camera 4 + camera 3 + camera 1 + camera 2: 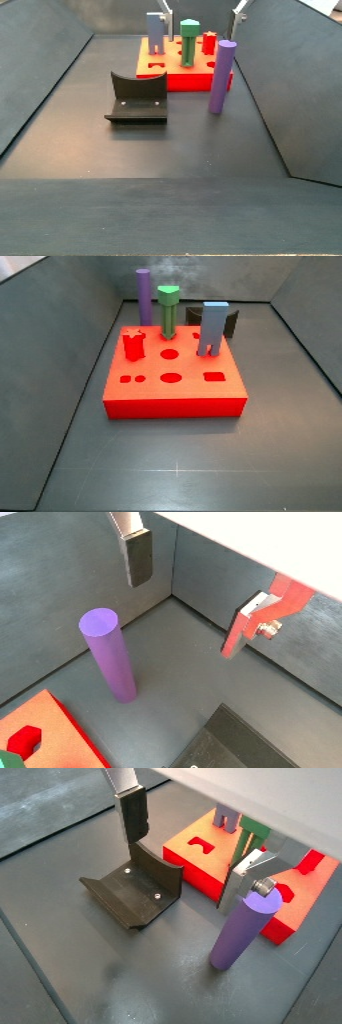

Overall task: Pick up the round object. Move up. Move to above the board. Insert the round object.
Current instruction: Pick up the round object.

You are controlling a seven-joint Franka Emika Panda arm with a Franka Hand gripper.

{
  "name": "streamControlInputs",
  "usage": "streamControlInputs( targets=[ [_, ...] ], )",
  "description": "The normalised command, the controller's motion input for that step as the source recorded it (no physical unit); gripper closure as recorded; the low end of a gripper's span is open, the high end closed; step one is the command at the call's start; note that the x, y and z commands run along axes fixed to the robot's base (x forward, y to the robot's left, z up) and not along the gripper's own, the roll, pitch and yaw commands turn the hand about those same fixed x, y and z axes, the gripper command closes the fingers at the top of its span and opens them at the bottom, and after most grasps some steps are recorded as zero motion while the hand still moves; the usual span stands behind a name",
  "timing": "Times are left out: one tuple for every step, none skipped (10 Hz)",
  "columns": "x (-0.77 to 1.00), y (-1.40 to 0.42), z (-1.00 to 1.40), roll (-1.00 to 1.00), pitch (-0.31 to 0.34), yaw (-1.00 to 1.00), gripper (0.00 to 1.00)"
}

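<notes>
Right now your gripper (194,848) hangs with fingers spread wide above the round object (242,928), which stands upright on the floor beside the board (297,903), leaving room to straddle it.

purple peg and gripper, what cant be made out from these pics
- Purple peg: in a side view the board hides its foot.
- Gripper: in both wrist views the top edge cuts off one finger, and its body is only partly seen. It is open, above the peg, holding nothing.
- Gripper in a side view: only fingertips show at the top edge.
- Fixture: partly hidden behind the grey-blue peg in one side view only.
</notes>
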Motion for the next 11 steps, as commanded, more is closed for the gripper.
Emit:
streamControlInputs(
  targets=[
    [-0.49,-0.22,-0.07,0.16,-0.133,0.00,0.00],
    [-0.47,-0.32,0.00,0.13,-0.193,0.27,0.00],
    [-0.52,-0.28,0.00,0.11,-0.197,0.25,0.00],
    [-0.53,-0.23,0.00,0.08,-0.207,0.21,0.00],
    [-0.46,-0.24,-0.02,0.06,-0.171,0.19,0.00],
    [-0.25,-0.26,-0.25,0.06,-0.073,0.08,0.00],
    [-0.03,-0.25,-0.30,0.05,0.000,0.00,0.00],
    [0.02,-0.23,-0.31,0.05,0.007,0.00,0.00],
    [0.09,-0.14,-0.39,0.04,0.079,-0.05,0.00],
    [0.04,-0.01,-0.47,0.06,0.133,-0.08,0.00],
    [0.00,0.00,-0.47,0.03,0.119,-0.05,0.00]
  ],
)
